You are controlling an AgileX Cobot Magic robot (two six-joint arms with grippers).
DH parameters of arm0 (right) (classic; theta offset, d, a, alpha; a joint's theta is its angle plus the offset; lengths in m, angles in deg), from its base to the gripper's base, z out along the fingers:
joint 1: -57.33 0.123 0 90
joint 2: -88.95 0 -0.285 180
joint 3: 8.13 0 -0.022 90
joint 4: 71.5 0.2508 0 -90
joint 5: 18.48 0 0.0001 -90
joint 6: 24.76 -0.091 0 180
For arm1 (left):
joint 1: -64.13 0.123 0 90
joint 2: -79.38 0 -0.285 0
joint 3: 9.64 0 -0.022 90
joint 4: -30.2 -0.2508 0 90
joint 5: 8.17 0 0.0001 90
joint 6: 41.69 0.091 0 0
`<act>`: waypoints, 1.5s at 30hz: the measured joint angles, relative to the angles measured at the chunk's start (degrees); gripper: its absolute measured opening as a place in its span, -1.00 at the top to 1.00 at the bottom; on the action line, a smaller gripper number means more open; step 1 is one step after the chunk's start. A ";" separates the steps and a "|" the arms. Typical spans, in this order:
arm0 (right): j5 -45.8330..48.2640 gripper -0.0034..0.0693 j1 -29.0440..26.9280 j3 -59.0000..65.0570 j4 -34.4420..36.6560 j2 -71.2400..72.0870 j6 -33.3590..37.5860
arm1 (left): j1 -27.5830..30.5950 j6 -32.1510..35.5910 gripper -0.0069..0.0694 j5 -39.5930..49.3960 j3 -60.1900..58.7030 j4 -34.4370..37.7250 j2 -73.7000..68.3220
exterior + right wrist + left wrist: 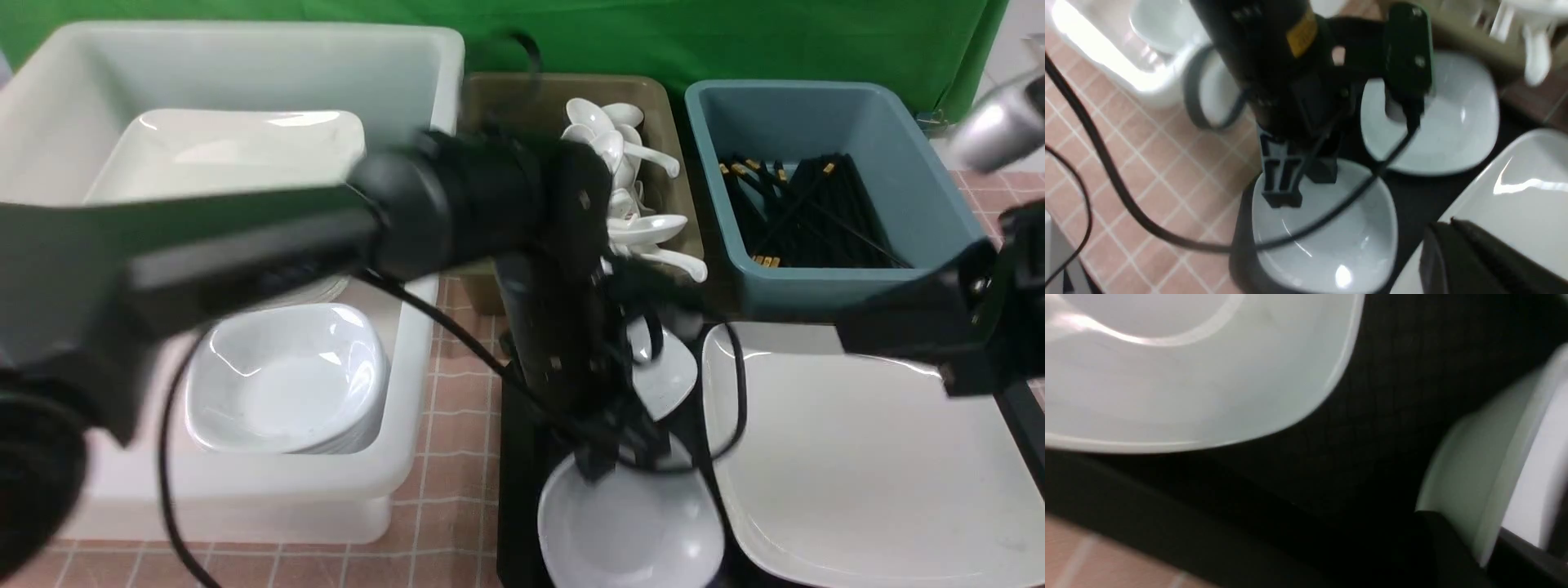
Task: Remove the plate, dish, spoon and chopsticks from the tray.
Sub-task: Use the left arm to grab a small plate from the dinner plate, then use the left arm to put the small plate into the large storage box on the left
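I'm clenching the left gripper [1282, 198] on the near dish [1347, 249] rim, holding the right gripper [1453, 249] closed above the plate [857, 474]

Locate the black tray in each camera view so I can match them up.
Front view: the tray is the black strip at bottom centre.
Left wrist view: the tray is the dark textured surface across the middle.
Right wrist view: the tray shows black around the near dish.
Shared landmark: the pink checked tablecloth along its edge.
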 joint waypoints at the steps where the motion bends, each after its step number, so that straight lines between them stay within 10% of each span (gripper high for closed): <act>1: 0.37 0.82 0.05 -0.92 0.23 0.02 0.00 | 1.01 0.00 0.78 0.06 0.50 1.03 1.62; 20: 4.15 0.82 19.42 -17.35 -6.57 -9.57 -6.37 | 46.55 0.54 0.79 4.18 -15.13 10.97 29.23; 27: 4.09 0.82 19.42 -17.35 -7.85 -9.75 -7.97 | 47.73 0.62 0.75 -1.86 -27.81 12.42 29.23; 38: 7.24 0.82 19.19 -17.40 -20.42 -9.33 -16.78 | 47.01 -4.23 -0.19 -0.46 -21.02 8.61 29.38; 41: 9.69 0.82 17.61 -17.40 -25.45 -8.52 -19.59 | 43.81 -4.97 -0.13 -0.04 -16.43 7.76 29.58; 45: 14.34 0.82 10.64 -17.40 -28.49 -6.23 -20.68 | 28.96 -4.02 0.50 -3.51 -9.56 6.99 28.89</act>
